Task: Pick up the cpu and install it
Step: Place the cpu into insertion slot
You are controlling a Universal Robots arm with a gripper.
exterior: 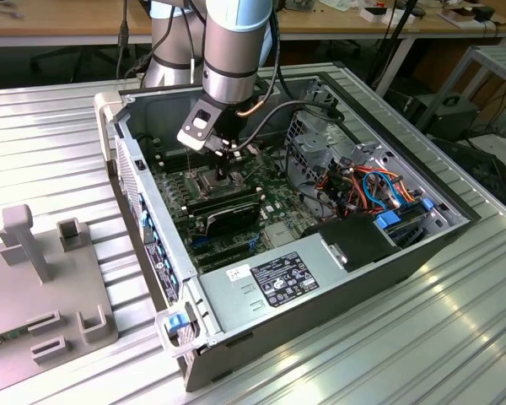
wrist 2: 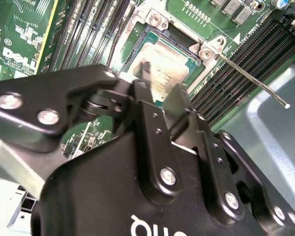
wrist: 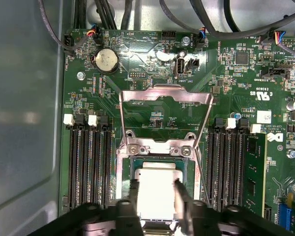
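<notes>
Currently the gripper [exterior: 222, 164] is seen down inside the open computer case [exterior: 337, 308], which is laid on its side on a ribbed metal table [exterior: 51, 118] in the exterior view. The arm is positioned over the motherboard [exterior: 274, 198], near the case wall on the exterior view's left. In the first wrist view the cpu [wrist: 156, 196] is shown lying flat within the socket [wrist: 129, 164], its pale metal lid turned upward. The two black fingers [wrist: 133, 191] are closing toward two opposite edges of the cpu, so the chip is not yet gripped and is still seated in the socket frame. The hinged load plate [wrist: 164, 96] is swung open and stands clear of the socket, and the board can be seen through its window. In the second wrist view the thin retention lever [wrist 2: 250, 78] is seen released, angled away from the socket beside a bank of memory slots [wrist 2: 236, 64]. Banks of black memory slots are set on both sides of the socket, and a memory module [wrist: 255, 172] is fitted in one of them. A round coin battery [wrist: 106, 60] is mounted on the board beyond the load plate. A grey fixture block [exterior: 34, 270] is placed on the table at the exterior view's left, well apart from the case
</notes>
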